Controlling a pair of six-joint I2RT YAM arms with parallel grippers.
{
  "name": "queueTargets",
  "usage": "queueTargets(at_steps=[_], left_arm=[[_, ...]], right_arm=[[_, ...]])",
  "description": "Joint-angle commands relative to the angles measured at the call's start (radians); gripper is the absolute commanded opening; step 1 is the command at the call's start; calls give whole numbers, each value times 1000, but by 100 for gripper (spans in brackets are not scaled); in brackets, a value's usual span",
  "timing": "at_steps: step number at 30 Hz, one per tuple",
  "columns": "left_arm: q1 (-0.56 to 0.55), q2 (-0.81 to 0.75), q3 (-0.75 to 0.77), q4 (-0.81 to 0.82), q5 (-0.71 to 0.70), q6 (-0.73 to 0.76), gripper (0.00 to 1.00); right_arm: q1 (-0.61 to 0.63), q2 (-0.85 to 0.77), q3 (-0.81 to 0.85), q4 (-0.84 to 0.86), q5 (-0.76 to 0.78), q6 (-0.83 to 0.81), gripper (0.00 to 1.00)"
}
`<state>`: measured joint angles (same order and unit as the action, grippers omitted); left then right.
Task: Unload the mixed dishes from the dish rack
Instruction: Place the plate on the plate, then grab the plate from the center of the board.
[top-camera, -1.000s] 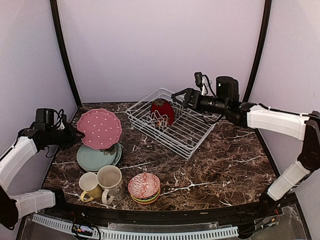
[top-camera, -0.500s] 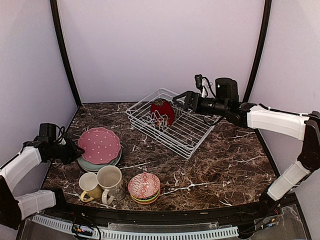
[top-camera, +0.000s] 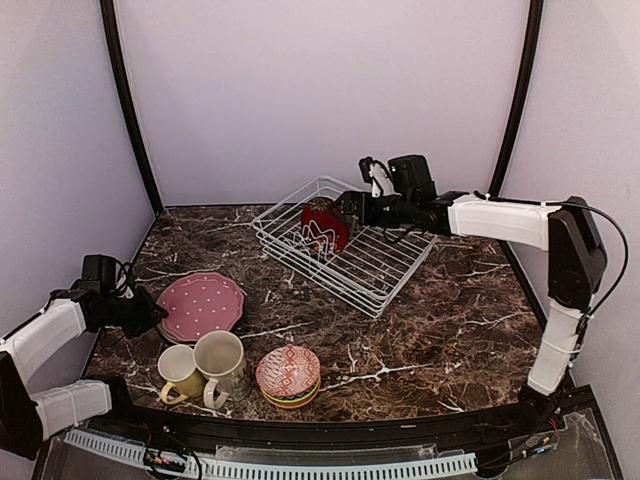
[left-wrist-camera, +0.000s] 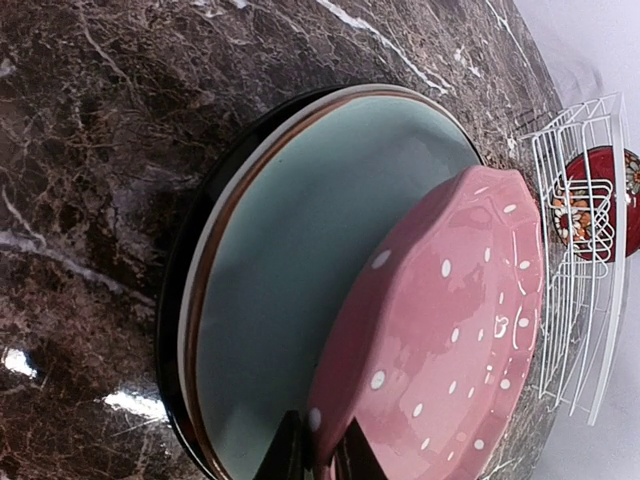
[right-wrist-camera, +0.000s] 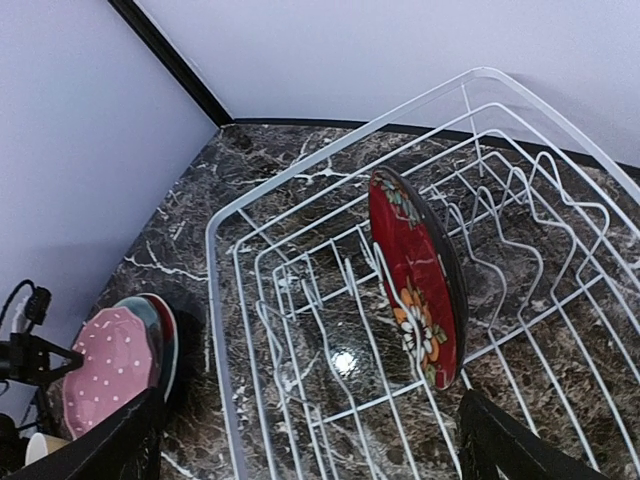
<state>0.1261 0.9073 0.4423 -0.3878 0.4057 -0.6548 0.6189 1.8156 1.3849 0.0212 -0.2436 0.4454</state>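
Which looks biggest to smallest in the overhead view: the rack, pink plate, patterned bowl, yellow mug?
1. rack
2. pink plate
3. patterned bowl
4. yellow mug
The bowl and mug look close in size, and both sit nearest the camera.

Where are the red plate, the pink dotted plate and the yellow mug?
red plate (right-wrist-camera: 405, 260), right wrist view, its red face.
pink dotted plate (top-camera: 200, 305), top external view, its middle.
yellow mug (top-camera: 182, 383), top external view, its body.
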Motion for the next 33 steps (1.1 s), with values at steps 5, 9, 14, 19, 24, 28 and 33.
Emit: queueTargets(at_steps=[5,9,14,19,24,28,33], left_arm=[[4,-5,14,6,-100,9,4],[5,34,40,29,-135,0,5],[9,89,86,34,-195,14,6],[8,124,107,37,-209,34,15],[8,120,114,26,-197,51,30],[8,82,127,-8,-200,60,53],[8,8,150,-33,-173,78,75]], right_arm=[[-22,172,264,-163,166,-203,99],[-33,239,348,-202,186,-237,99],[-48,276,380,-205,169,-236,99],[-52,308,414,-216,171,-261,99],[-52,369,494,-261,181,-301,99],[-53,420,568,-292,167,-317,98],[-50,496,663,-337,152,-321,75]])
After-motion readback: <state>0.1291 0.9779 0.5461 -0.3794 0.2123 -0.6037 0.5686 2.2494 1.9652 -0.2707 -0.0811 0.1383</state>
